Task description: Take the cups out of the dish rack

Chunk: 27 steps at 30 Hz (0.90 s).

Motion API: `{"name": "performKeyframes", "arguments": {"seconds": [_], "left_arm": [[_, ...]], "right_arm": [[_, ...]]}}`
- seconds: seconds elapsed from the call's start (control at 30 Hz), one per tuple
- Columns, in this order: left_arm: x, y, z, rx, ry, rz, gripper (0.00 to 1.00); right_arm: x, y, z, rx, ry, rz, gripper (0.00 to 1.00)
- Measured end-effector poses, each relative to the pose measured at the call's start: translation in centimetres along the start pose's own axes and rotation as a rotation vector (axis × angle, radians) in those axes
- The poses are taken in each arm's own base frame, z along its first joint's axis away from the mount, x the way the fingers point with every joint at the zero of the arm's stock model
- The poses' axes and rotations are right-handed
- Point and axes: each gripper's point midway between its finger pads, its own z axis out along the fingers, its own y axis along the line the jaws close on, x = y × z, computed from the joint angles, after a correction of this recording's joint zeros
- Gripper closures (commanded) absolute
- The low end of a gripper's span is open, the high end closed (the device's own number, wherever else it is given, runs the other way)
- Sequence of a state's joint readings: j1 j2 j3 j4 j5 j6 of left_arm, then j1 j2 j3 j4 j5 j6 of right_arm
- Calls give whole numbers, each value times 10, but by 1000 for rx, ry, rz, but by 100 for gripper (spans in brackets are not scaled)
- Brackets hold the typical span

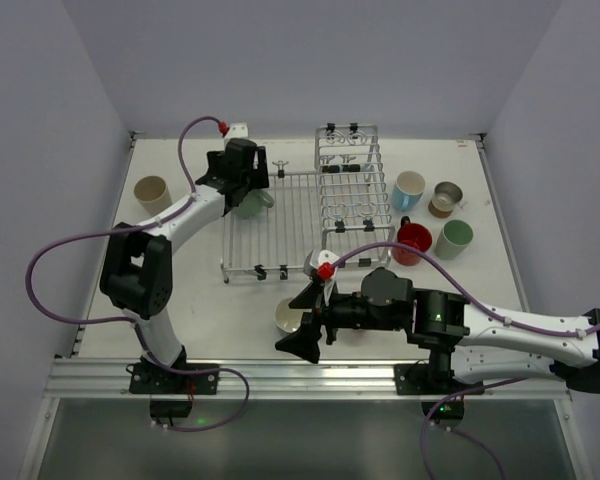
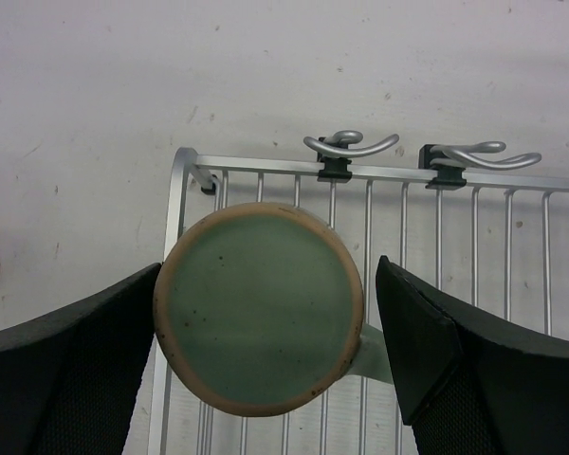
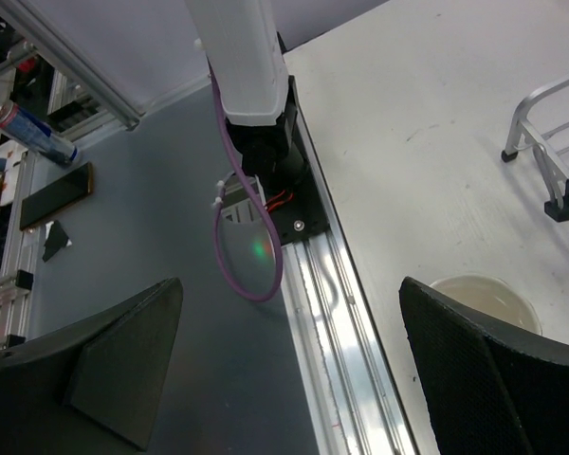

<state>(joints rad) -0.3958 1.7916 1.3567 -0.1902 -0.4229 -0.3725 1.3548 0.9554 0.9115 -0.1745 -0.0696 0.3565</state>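
Green mug at rack corner, inside wide left tool

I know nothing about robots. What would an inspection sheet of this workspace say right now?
Surface: white table, lightly scuffed.
Job's things: dish rack mid-table, a green mug upside down on its far left corner; off it stand a beige cup at left, a blue cup, brown cup, red mug and pale green cup at right, a cream cup near the front.
Clutter: nothing seen.
Tools: left tool open, straddling the green mug; right tool open, empty, beside the cream cup.
Cables: purple cables loop along both arms.
Surroundings: plain pale walls; a drinks can beyond the table's near edge.
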Motion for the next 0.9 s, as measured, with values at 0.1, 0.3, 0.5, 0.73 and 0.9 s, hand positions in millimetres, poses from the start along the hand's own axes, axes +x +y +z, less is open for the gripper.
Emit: {"name": "performKeyframes", "arguments": {"seconds": [0.1, 0.3, 0.5, 0.73, 0.9], "left_arm": [[-2, 1, 3, 0, -12, 6, 20], [-5, 1, 8, 7, -38, 14, 55], [-6, -2, 8, 29, -46, 22, 70], [-8, -7, 0, 77, -14, 51, 78], [-27, -7, -20, 113, -41, 39, 82]], "right_arm": [[5, 0, 2, -7, 3, 13, 1], [8, 3, 3, -28, 7, 35, 1], [5, 5, 3, -30, -6, 42, 1], [-15, -1, 3, 22, -96, 105, 1], [-34, -8, 4, 70, -184, 166, 1]]}}
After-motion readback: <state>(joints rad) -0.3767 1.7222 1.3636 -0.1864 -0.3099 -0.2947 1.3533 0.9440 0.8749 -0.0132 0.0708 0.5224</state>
